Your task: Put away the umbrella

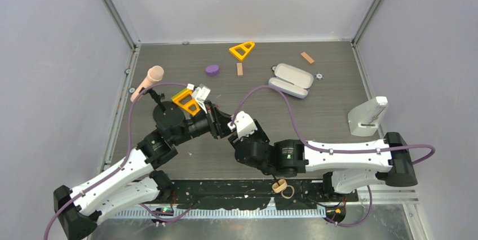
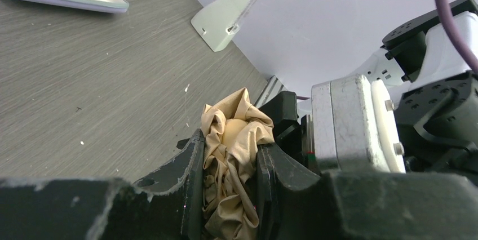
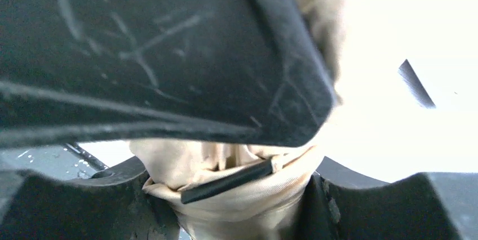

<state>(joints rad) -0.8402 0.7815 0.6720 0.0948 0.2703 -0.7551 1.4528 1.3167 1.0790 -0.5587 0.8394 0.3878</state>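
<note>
The umbrella [image 2: 234,133] shows as a bunch of crumpled pale beige fabric. My left gripper [image 2: 230,161] is shut on it, one black finger on each side. In the right wrist view the same beige fabric [image 3: 248,206] with a black rib across it sits clamped in my right gripper [image 3: 237,195]. In the top view the left gripper [image 1: 224,125] and right gripper [image 1: 233,133] meet tip to tip at the table's middle, and most of the umbrella is hidden between them. The umbrella's small tan handle with a loop [image 1: 280,186] hangs at the near edge.
A pink-headed microphone [image 1: 147,81] stands at the left. An open lavender-grey case [image 1: 290,80] lies at the back right. A white stand [image 1: 367,117] is at the right. An orange triangle, a purple piece [image 1: 212,70] and wooden blocks [image 1: 307,57] lie at the back.
</note>
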